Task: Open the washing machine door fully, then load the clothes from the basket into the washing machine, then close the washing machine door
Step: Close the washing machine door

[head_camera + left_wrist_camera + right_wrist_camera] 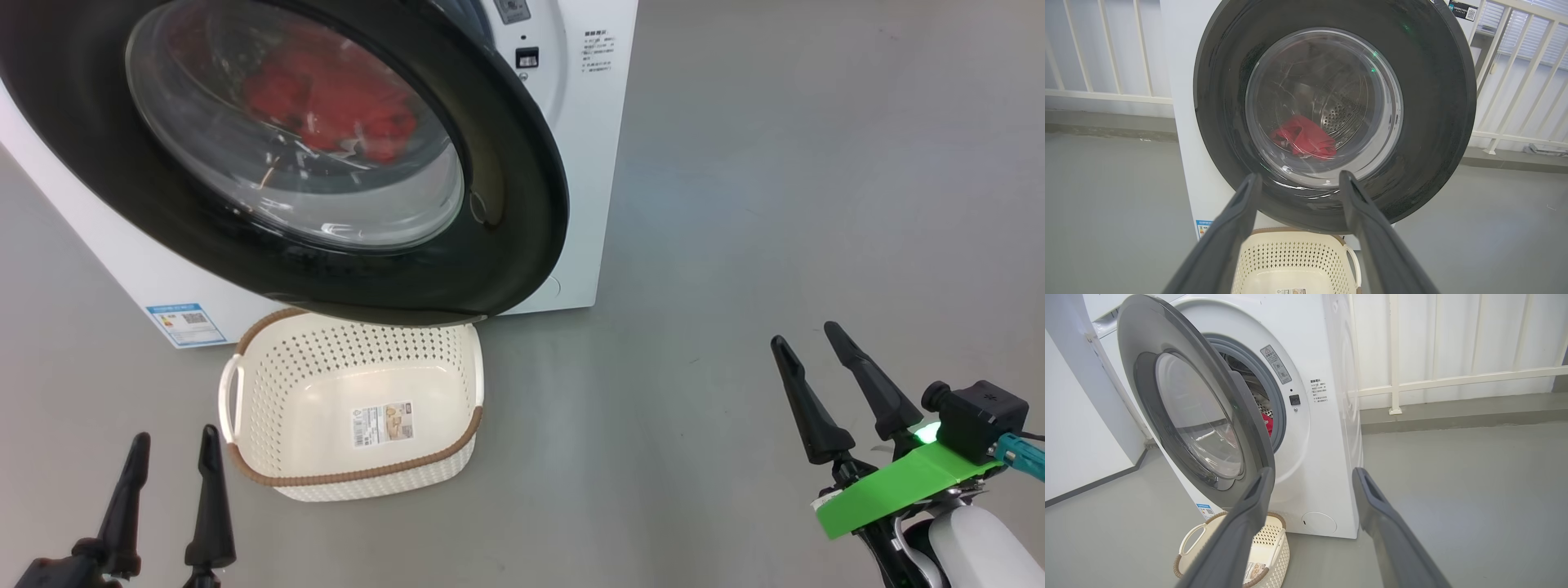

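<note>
I'm watching the large round glossy black door w/ clear glass window standing partly swung out from the white boxy front-loading washing machine. The bright red fabric garment is lying inside the perforated steel drum, showing thru the glass. The cream perforated plastic basket w/ brown rim is sitting on the grey floor under the door's lower edge, its paper label facing up. L gripper & R gripper are both hanging released, fingers spread, gripping nothing.

Laundry area — washing machine, grey floor.
</note>
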